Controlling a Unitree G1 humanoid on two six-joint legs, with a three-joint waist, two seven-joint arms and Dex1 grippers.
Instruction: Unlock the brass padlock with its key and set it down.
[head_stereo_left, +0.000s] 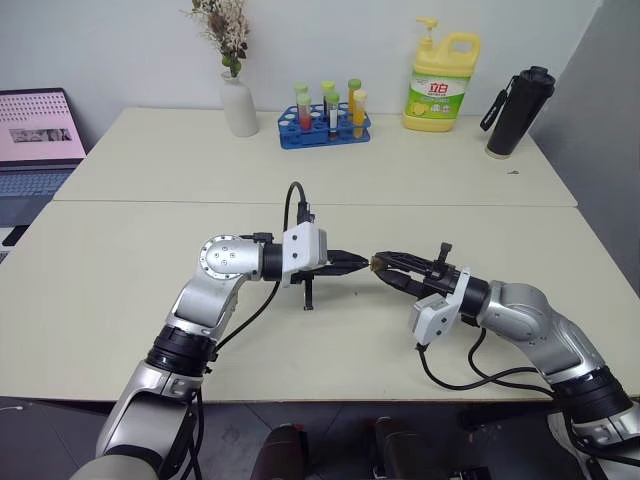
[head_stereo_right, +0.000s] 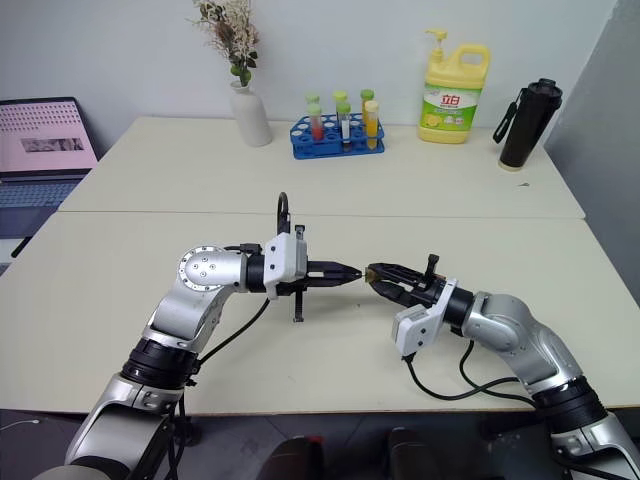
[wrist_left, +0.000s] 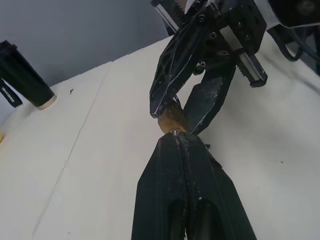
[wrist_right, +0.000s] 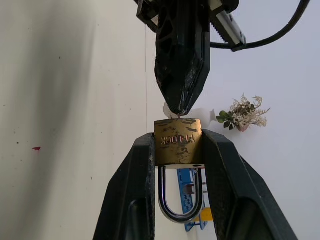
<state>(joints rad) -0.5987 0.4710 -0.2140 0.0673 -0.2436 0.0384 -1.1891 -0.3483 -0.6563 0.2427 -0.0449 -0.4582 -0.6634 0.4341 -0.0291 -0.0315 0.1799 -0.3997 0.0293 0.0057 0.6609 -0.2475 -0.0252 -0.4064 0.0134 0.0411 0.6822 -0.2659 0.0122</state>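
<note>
1. Head views: the left gripper (head_stereo_left: 362, 262) and the right gripper (head_stereo_left: 378, 265) meet tip to tip above the cream table (head_stereo_left: 120, 300), both held clear of its surface; the brass padlock (head_stereo_left: 373, 264) shows as a small golden speck between the two tips; at the far edge stand a white vase (head_stereo_left: 239, 104) of dried flowers, a blue tube rack (head_stereo_left: 324, 122), a yellow detergent bottle (head_stereo_left: 441, 82) and a black flask (head_stereo_left: 519, 108); a laptop (head_stereo_left: 35, 140) sits off the table's left side.
2. Left wrist view: the left gripper's fingers (wrist_left: 170, 185) are pressed together with no gap; their tip touches the brass padlock's end; whether a key sits between them I cannot tell; the right gripper's two fingers (wrist_left: 172, 80) clasp the padlock from its sides.
3. Right wrist view: the right gripper's fingers (wrist_right: 135, 190) clamp the padlock body by its two sides; the silvery shackle (wrist_right: 180, 197) hangs back between them, both legs seated in the body; the left gripper's closed tip touches the padlock's outer face.
</note>
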